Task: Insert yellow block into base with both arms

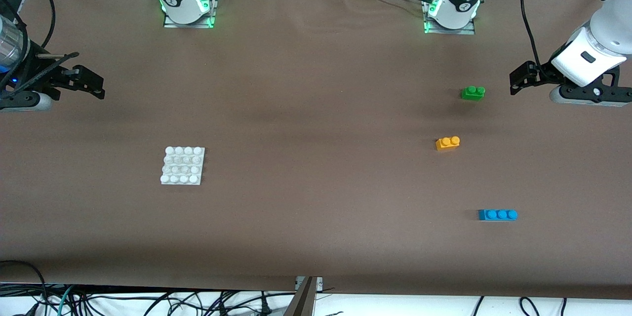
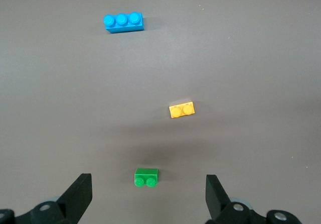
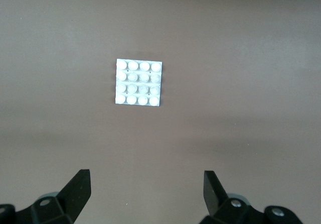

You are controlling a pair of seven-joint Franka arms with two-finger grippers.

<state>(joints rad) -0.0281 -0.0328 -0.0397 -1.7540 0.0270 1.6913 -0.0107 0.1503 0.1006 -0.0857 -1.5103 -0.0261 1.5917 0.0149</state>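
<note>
The yellow block (image 1: pixel 448 143) lies on the brown table toward the left arm's end; it also shows in the left wrist view (image 2: pixel 181 110). The white studded base (image 1: pixel 182 166) lies flat toward the right arm's end and shows in the right wrist view (image 3: pixel 139 82). My left gripper (image 1: pixel 518 81) hangs open and empty over the table at its own end, beside the green brick, apart from the yellow block; the left wrist view (image 2: pixel 148 180) shows it too. My right gripper (image 1: pixel 98 86) hangs open and empty over bare table at its end, apart from the base; the right wrist view (image 3: pixel 146 175) shows it too.
A green two-stud brick (image 1: pixel 473 92) lies farther from the front camera than the yellow block, and shows in the left wrist view (image 2: pixel 146 174). A blue three-stud brick (image 1: pixel 497 215) lies nearer, also in the left wrist view (image 2: pixel 123 22). Cables hang past the table's near edge.
</note>
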